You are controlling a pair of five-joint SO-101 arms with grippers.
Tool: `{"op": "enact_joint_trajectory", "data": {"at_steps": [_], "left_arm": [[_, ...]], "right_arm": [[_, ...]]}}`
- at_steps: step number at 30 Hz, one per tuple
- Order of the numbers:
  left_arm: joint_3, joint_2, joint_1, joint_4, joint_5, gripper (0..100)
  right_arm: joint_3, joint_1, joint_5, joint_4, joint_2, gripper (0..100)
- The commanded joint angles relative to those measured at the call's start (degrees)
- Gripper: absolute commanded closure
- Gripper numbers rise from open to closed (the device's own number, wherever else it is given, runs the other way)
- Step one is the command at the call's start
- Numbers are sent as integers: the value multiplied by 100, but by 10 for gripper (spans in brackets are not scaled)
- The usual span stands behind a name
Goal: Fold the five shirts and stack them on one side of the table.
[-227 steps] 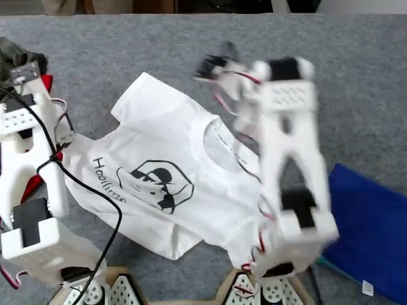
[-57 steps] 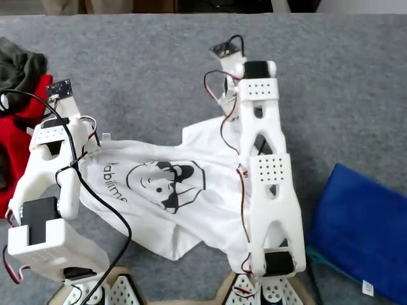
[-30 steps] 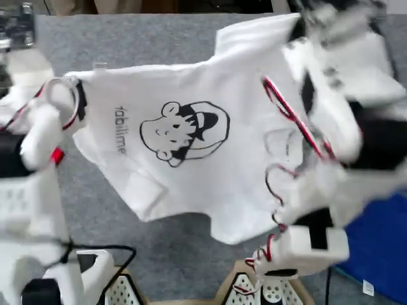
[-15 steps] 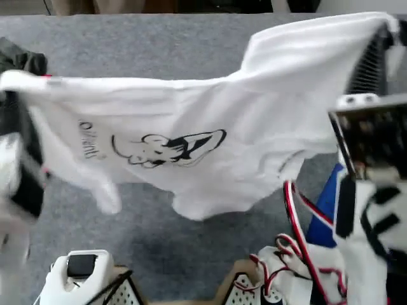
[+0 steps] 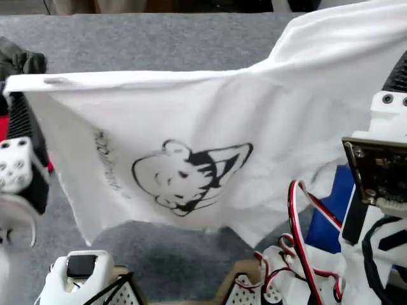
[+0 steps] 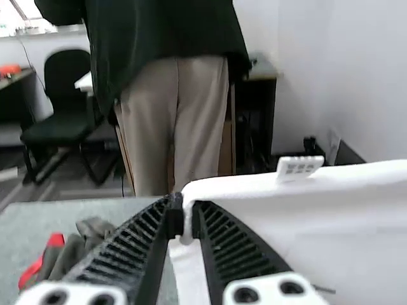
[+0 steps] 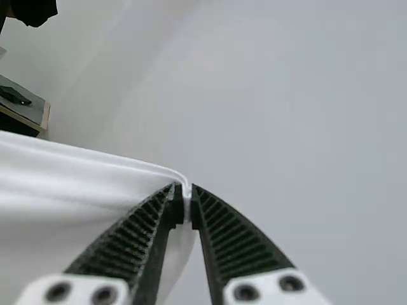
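A white shirt [image 5: 191, 127] with a black cartoon print hangs stretched in the air between both arms, high above the grey table [image 5: 146, 38]. My left gripper [image 6: 182, 219] is shut on one top corner of the white shirt [image 6: 305, 216], at the left in the high view [image 5: 19, 95]. My right gripper [image 7: 184, 203] is shut on the other top edge of the white shirt [image 7: 70, 190], at the upper right of the high view. A folded blue shirt [image 5: 327, 213] lies on the table at the right, partly hidden by the right arm.
A dark green garment [image 5: 22, 63] and a red garment [image 5: 4, 121] are piled at the table's left edge; the same garments [image 6: 76, 248] appear below in the left wrist view. The arm bases [image 5: 89, 283] stand at the front edge.
Both arms took hold of the white shirt on the table and lifted it high. In the last half second the shirt spread wider and hangs higher, with its print turned toward the camera.
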Motion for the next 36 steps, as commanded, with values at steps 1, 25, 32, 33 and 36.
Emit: {"op": "enact_joint_trajectory", "data": {"at_steps": [1,25,32,33,36], "left_arm": [[290,4,-158,141,-35,981],[1152,13,-1451,123,-316,981],[308,13,-1477,123,-334,981],[202,13,-1477,123,-334,981],[-97,13,-1477,123,-334,981]], "right_arm": [[4,57,114,-44,22,994],[593,75,70,-167,-75,994],[268,92,237,-448,-180,994],[224,75,308,-492,-224,994],[215,66,484,-651,-347,994]]}}
